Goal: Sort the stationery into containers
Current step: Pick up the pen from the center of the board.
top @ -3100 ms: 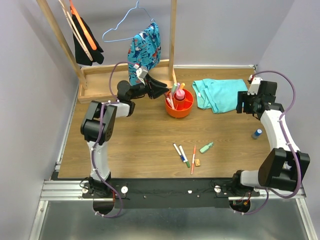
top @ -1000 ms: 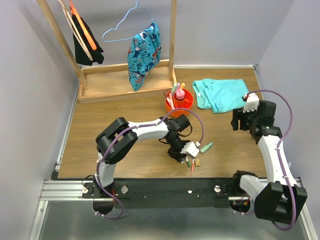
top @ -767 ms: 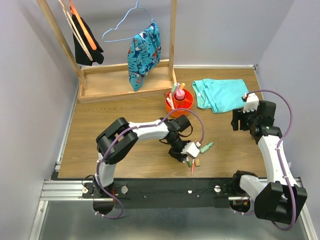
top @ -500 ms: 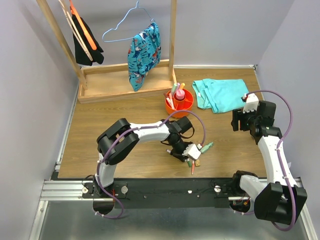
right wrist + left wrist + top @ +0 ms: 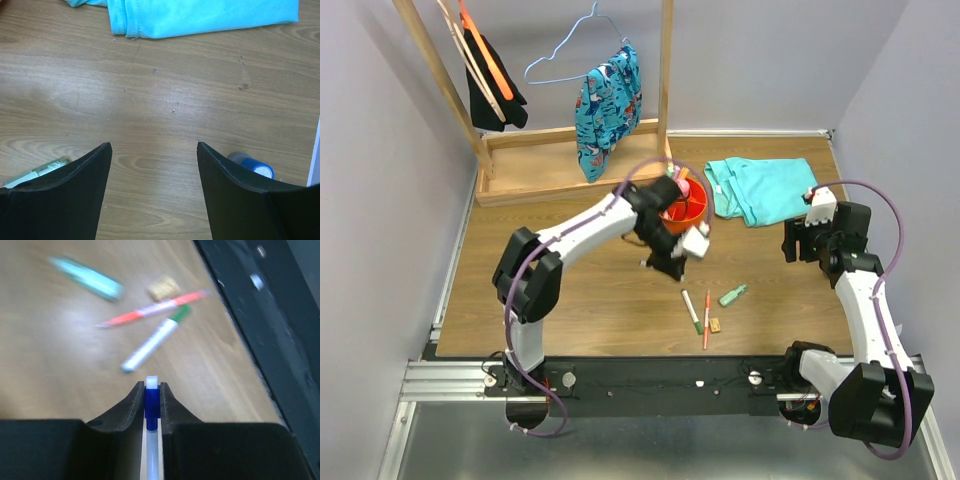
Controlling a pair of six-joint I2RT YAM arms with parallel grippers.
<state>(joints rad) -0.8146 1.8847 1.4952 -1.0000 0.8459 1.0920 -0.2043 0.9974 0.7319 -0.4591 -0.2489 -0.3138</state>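
On my screen the wooden table [image 5: 570, 290] fills most of the top view, with the wooden rack base [image 5: 535, 165] along its far side and a patterned blue garment [image 5: 608, 110] hanging above it. A teal cloth [image 5: 760, 190] lies flat at the far right.

My left arm reaches across the middle. The left gripper [image 5: 151, 390] sits above the table on the near side of the orange-red bowl [image 5: 698, 210], and its fingers are clenched on a thin white pen with a blue cap [image 5: 151, 400], the cap end poking out between the tips. The right gripper [image 5: 153, 145] hangs over bare wood near the teal cloth with its fingers spread wide and nothing between them.

The bowl stands just left of the teal cloth, partly covered by my left arm. A pink bottle [image 5: 682, 188] shows inside it, but I cannot tell which compartment.

Loose stationery lies near the front edge:
- a green highlighter [image 5: 732, 295]
- a white pen with a green cap [image 5: 691, 311]
- an orange pen [image 5: 706, 319] just beside it
- a tiny tan eraser [image 5: 716, 324] next to the orange pen's near end

A small blue-topped object [image 5: 250, 166] sits by the right edge. The print on the orange pen is too blurred for me to read.
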